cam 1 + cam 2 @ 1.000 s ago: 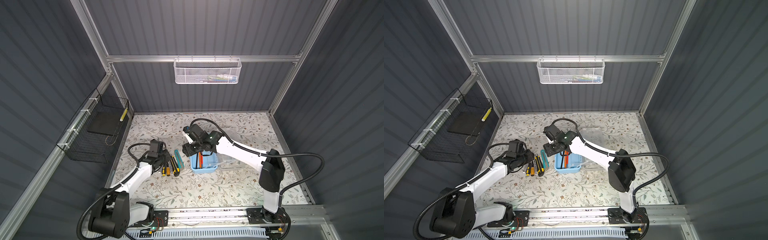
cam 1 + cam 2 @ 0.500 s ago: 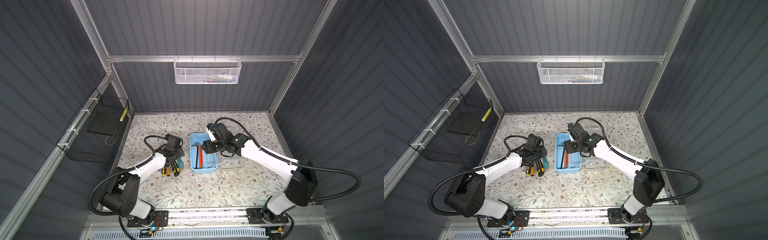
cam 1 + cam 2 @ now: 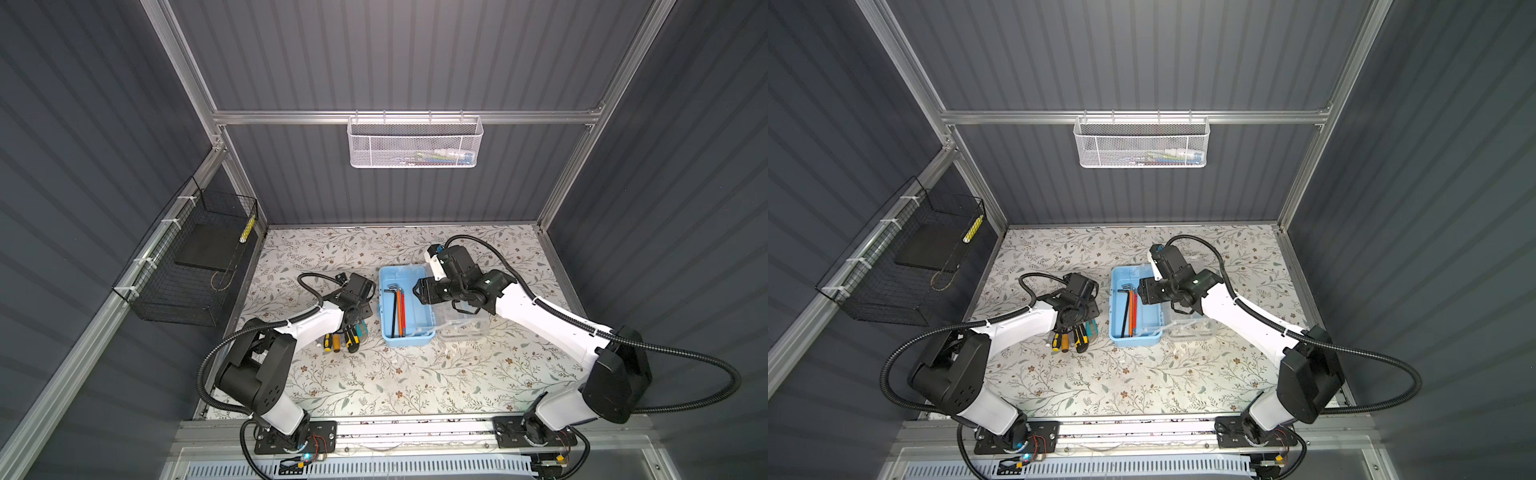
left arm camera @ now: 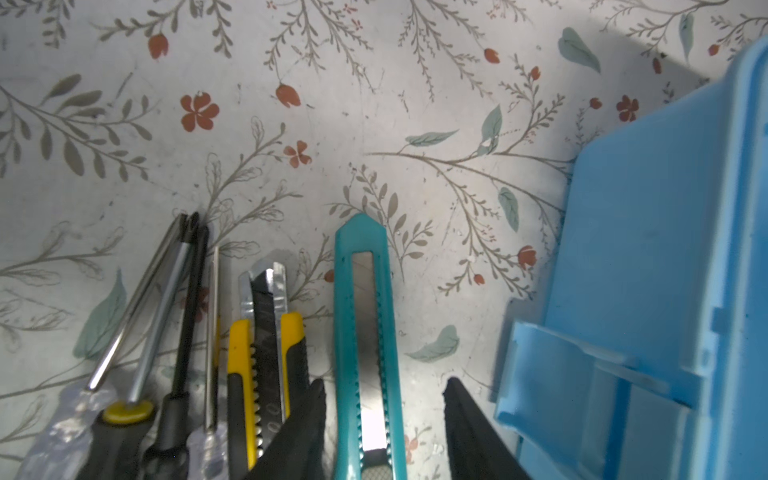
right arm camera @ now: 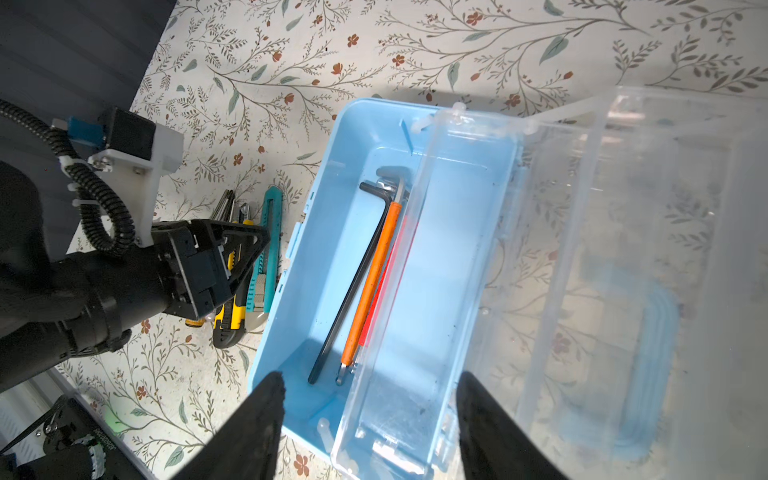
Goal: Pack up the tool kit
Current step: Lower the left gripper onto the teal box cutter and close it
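Floral tabletop (image 4: 374, 104) bears yellow utility knife (image 4: 266, 332), blade print unreadable.

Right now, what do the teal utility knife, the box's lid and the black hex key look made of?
Teal utility knife: glossy teal plastic body with ridged edges, bare shiny metal blade in its slot. Lid: clear, slightly hazy plastic; the floral table shows through. Black hex key: likely steel, matte black, thin bar.
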Robot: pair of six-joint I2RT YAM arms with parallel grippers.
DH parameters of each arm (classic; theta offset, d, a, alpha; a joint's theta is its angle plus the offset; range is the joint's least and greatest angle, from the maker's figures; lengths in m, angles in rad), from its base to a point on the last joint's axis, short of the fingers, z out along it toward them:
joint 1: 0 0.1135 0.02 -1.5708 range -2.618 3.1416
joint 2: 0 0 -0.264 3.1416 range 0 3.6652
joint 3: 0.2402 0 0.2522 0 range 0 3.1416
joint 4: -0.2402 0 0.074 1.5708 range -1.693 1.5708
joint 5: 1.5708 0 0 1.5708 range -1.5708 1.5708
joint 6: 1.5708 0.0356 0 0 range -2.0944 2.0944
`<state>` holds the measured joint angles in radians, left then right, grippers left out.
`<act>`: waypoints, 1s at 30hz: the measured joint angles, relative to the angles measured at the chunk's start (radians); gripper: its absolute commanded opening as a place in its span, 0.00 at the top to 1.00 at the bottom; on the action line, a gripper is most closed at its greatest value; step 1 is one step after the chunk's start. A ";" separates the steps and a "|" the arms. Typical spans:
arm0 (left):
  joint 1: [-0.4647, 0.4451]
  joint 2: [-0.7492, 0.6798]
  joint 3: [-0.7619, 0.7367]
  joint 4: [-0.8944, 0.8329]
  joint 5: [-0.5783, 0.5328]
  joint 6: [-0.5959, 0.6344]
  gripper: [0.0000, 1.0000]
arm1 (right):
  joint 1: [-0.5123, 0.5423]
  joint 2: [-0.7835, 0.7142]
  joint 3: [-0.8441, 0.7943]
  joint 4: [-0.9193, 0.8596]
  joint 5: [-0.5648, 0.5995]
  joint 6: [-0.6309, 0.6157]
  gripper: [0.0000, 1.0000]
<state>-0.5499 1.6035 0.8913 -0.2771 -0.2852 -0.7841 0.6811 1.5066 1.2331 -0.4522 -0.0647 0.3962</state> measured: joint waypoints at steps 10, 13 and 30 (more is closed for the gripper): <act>-0.026 0.062 0.000 0.000 -0.013 -0.013 0.52 | -0.008 -0.001 -0.016 0.032 -0.019 0.000 0.33; -0.028 0.063 0.003 0.000 -0.019 -0.013 0.52 | -0.011 -0.001 -0.018 0.037 -0.023 0.000 0.33; -0.039 0.101 0.019 0.009 -0.037 0.002 0.65 | -0.013 0.008 -0.018 0.040 -0.044 0.000 0.33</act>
<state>-0.5888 1.7042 0.9100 -0.2680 -0.3222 -0.7822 0.6682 1.5146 1.2156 -0.4122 -0.1089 0.3965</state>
